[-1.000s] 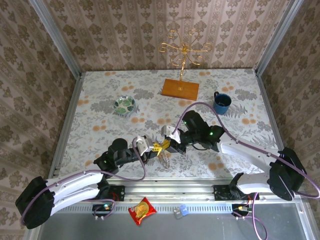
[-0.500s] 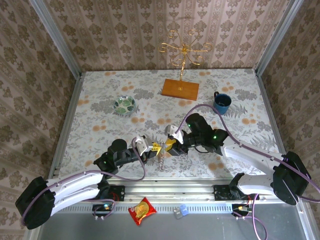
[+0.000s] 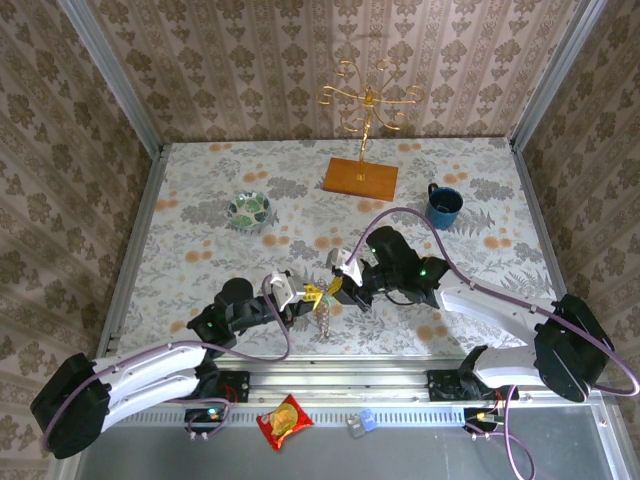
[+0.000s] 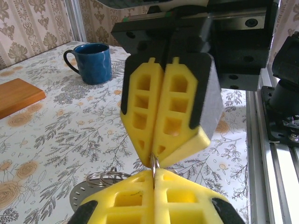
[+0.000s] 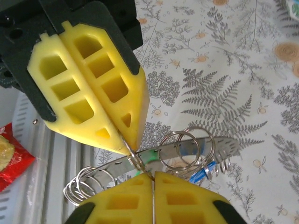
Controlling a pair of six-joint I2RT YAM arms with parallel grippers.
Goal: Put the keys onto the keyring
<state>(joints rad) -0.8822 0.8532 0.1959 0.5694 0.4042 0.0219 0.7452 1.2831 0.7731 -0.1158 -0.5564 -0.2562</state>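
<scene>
- Your left gripper (image 3: 312, 292) and your right gripper (image 3: 335, 285) meet tip to tip over the near middle of the table (image 3: 200, 260).
- Your left gripper's yellow fingers (image 4: 135, 201) are squeezed tight together. They pinch a thin wire ring (image 4: 154, 164) between them.
- Your right gripper's yellow fingers (image 4: 174, 107) are squeezed tight too. They pinch the same thin wire ring from the other side.
- The keyring (image 3: 325, 315) hangs just under the two grippers, up off the table.
- In your right wrist view the keyring (image 5: 219, 145) looks like a flat grey strip seen from the edge, with small wire loops (image 5: 180, 150) bunched on it.
- The blue key (image 5: 204, 173) sits in that bunch, under the grey strip.
- A bit of the green key (image 5: 145, 163) peeks out right next to your right fingertips.
- You cannot tell just how the keys hook onto the loops.
- The blue mug (image 3: 443, 205) stands far off on the right, and the green bowl (image 3: 249, 209) far off on the left.
- A red snack pack (image 3: 284, 420) lies off the table, near the arm bases.
</scene>
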